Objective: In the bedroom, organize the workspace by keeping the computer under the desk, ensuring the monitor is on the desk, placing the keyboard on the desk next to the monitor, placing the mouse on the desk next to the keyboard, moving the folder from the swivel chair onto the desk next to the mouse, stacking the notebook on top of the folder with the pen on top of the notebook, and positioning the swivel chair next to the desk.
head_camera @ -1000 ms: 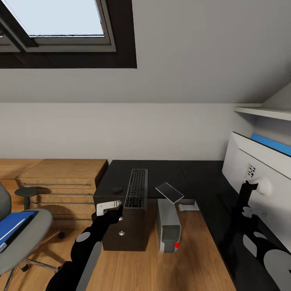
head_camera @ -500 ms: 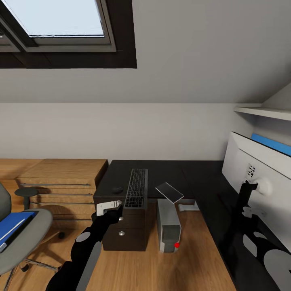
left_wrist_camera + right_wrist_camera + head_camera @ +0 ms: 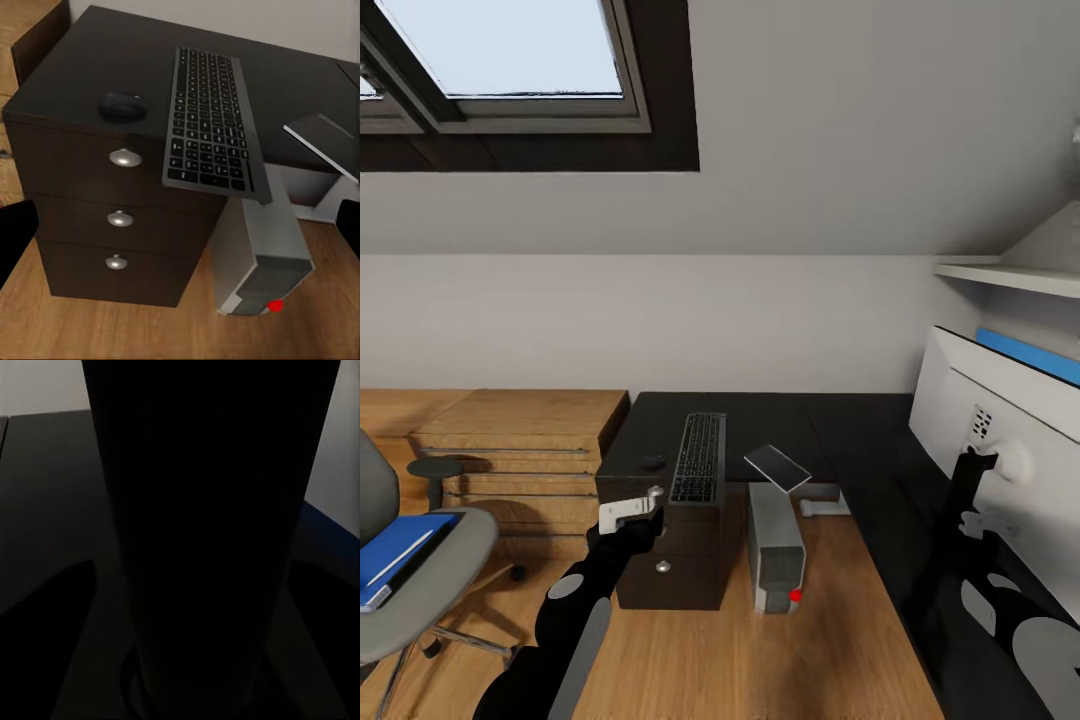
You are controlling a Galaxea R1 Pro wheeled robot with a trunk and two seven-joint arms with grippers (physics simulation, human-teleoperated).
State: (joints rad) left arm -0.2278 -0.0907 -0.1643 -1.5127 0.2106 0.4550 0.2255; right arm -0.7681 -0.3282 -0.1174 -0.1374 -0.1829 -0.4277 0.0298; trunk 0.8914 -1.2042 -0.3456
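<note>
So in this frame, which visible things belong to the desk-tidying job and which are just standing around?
Job:
desk
monitor
keyboard
mouse
notebook
computer
folder
pen
chair

Standing around:
wooden cabinet
shelf
skylight

Matt black desk (image 3: 780,420) top, shiny metal drawer knobs (image 3: 125,157), wood-grain floor (image 3: 780,660), grey cloth swivel chair (image 3: 430,575).
</note>
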